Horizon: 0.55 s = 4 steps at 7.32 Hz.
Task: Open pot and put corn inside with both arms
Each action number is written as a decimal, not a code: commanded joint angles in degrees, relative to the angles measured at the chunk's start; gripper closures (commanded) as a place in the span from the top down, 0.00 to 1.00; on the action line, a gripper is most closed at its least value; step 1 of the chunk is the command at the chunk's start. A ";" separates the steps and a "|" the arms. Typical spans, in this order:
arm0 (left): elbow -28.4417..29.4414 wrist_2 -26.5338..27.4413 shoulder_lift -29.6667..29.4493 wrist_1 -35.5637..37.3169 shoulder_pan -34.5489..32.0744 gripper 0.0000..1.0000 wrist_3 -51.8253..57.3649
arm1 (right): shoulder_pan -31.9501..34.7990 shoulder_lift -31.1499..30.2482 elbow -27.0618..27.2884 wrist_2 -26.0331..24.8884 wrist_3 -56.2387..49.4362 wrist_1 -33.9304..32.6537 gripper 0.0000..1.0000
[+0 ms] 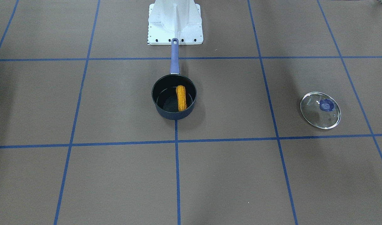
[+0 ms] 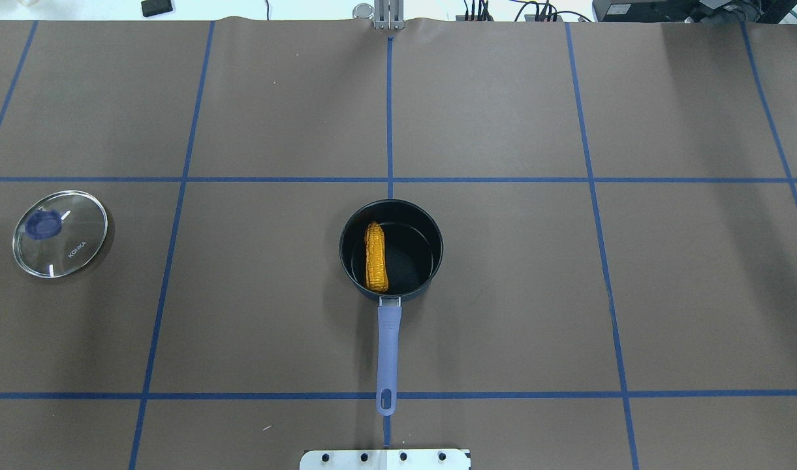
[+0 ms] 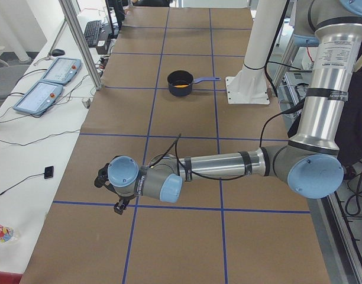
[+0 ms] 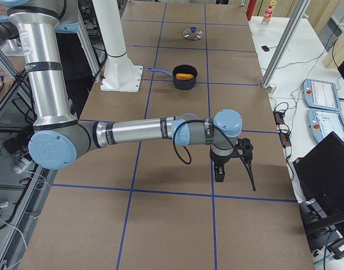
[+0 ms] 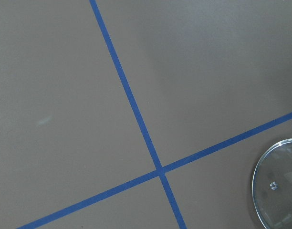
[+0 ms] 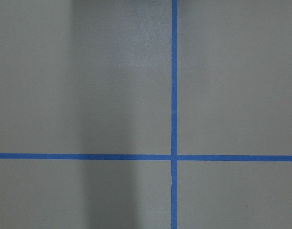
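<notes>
One pot [image 1: 175, 115], one corn cob [image 2: 375, 256], one glass lid [image 2: 60, 234], two robot arms [image 3: 216, 165] [image 4: 138, 130], one white base plate [image 1: 191, 32]

2 blue tape lines [image 5: 131, 102] are crossing on the brown table [image 5: 55, 62], meeting low and right of centre; a clear glass lid [image 5: 279, 191] is lying flat at the lower right corner, partly cut off by the frame.

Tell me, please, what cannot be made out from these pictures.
- Left end effector: shows only in the exterior left view, small and partly behind its wrist; open, but how wide cannot be told.
- Right end effector: shows only in the exterior right view; also open, how wide cannot be told.
- Lid: cut by the left wrist view's edge, knob out of frame.
- Pot floor under the corn: hidden.
</notes>
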 commanded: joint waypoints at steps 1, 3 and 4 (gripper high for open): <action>-0.12 0.03 -0.26 0.10 0.00 0.98 -0.06 | 1.66 -1.96 3.32 0.08 0.26 -0.59 1.00; -0.12 0.03 -0.18 0.01 0.00 0.98 -0.06 | 3.86 -2.40 4.28 0.08 0.26 -0.76 1.00; -0.12 -0.05 -0.09 0.01 0.00 0.98 -0.06 | 4.04 -3.27 4.37 0.08 0.26 -0.50 1.00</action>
